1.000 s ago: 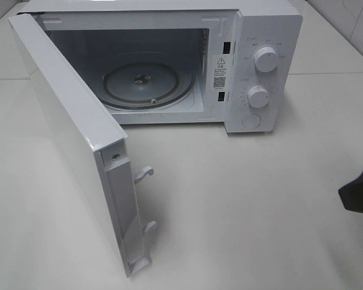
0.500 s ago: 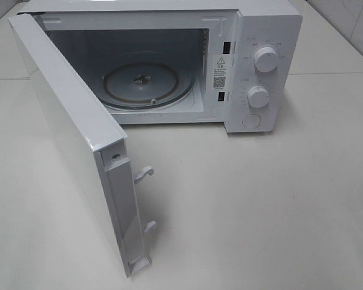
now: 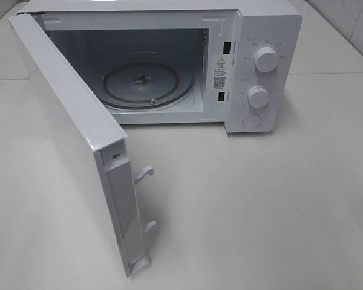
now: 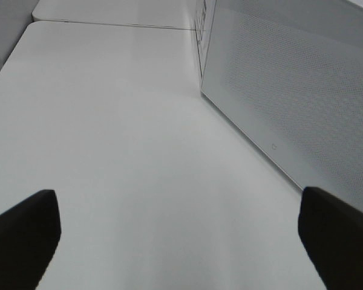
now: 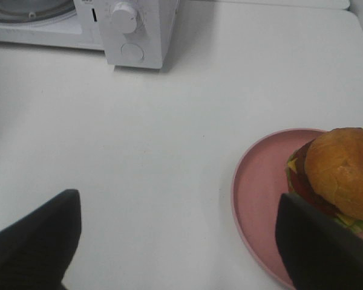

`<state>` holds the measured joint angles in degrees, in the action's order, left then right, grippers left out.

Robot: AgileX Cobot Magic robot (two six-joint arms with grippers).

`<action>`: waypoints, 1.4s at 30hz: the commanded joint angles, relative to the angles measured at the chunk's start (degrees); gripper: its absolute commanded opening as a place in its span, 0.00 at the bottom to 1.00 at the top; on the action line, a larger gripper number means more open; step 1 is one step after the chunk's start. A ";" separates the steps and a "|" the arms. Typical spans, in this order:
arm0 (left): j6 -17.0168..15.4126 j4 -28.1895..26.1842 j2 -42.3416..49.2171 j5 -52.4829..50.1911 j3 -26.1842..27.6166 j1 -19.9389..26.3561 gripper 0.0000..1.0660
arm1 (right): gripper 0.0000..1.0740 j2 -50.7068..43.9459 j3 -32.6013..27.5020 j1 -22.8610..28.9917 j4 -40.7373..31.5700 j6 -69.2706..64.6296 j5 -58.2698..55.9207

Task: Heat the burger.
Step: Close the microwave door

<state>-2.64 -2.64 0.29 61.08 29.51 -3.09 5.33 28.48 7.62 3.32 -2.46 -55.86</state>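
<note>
burger [image 5: 340,172] on pink plate [image 5: 257,199], microwave [image 3: 260,36] door [image 3: 72,139] swung open

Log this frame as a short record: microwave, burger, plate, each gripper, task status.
microwave: on the white table, door swung wide open, glass turntable bare
burger: sits on the pink plate, outside the microwave
pink plate: on the table, seen only in the right wrist view
left gripper: open, empty, beside the door's outer face
right gripper: open, empty, above the table next to the plate
task status: burger not yet picked up
</note>
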 commanded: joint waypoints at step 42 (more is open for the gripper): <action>0.11 0.11 0.63 0.06 0.06 0.11 0.94 | 0.71 -7.56 -0.40 -5.16 -0.11 0.74 0.74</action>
<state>-2.64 -2.64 0.29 61.08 29.51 -3.09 -0.23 28.13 2.75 3.27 -2.29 -55.81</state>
